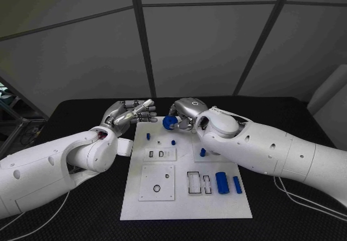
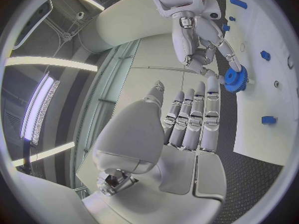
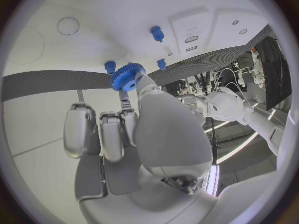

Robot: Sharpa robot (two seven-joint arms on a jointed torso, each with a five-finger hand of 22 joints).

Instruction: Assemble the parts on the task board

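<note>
I see the task board [image 1: 145, 208] lying in the middle of the counter [image 1: 289, 221]. At its far edge my right hand [image 1: 185, 111] holds a gear [image 1: 170, 122] above the board, with my left hand [image 1: 130, 114] just beside it. Two cylinders [image 1: 228, 183] lie side by side near the board's right edge.

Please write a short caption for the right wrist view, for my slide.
The right robot hand holds a blue gear above the white task board.
</note>
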